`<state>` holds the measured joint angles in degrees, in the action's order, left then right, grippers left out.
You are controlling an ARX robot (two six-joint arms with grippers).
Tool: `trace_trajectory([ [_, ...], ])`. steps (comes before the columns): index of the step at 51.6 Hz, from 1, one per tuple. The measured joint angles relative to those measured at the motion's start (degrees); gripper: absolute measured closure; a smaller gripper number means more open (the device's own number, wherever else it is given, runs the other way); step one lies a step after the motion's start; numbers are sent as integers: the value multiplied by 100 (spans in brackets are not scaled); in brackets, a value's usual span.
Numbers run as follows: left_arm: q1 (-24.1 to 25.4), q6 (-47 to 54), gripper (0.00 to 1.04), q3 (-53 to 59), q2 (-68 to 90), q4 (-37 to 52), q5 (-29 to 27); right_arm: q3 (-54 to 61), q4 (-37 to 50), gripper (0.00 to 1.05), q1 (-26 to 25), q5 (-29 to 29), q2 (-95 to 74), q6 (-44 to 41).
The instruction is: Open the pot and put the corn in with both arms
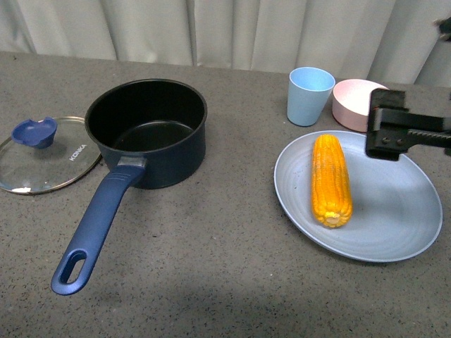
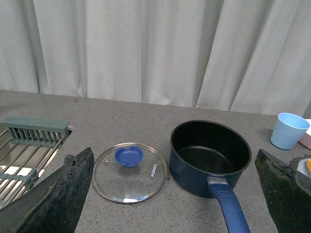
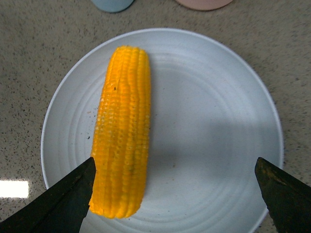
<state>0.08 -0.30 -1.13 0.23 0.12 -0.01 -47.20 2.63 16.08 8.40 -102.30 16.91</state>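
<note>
Looking ahead you see grey countertop [image 1: 225, 282], pale curtains [image 1: 211, 28], navy saucepan [image 1: 151, 134] empty, glass lid [image 1: 49, 162] beside it, corn cob [image 1: 331, 179] on blue plate [image 1: 394, 225], your left gripper [image 2: 172, 151] and right gripper [image 3: 175, 160] both spread wide.

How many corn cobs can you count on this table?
1. The corn cob lies on the pale blue plate, right of the pot, whose inside is empty. None seems hidden.

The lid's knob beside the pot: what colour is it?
The knob on the glass lid is dark blue; the left wrist view shows it best.
</note>
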Motion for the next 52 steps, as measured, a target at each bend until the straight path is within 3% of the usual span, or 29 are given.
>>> trace_trajectory([
  [16, 0, 0, 6, 0, 0, 0, 0, -1108, -509, 9, 278, 120, -1086, 133],
  [43, 0, 0, 6, 0, 0, 0, 2, -1521, -798, 9, 273, 48, -1880, 240],
  [52, 0, 0, 6, 0, 0, 0, 0, -1565, -817, 38, 240, -28, -1888, 260],
])
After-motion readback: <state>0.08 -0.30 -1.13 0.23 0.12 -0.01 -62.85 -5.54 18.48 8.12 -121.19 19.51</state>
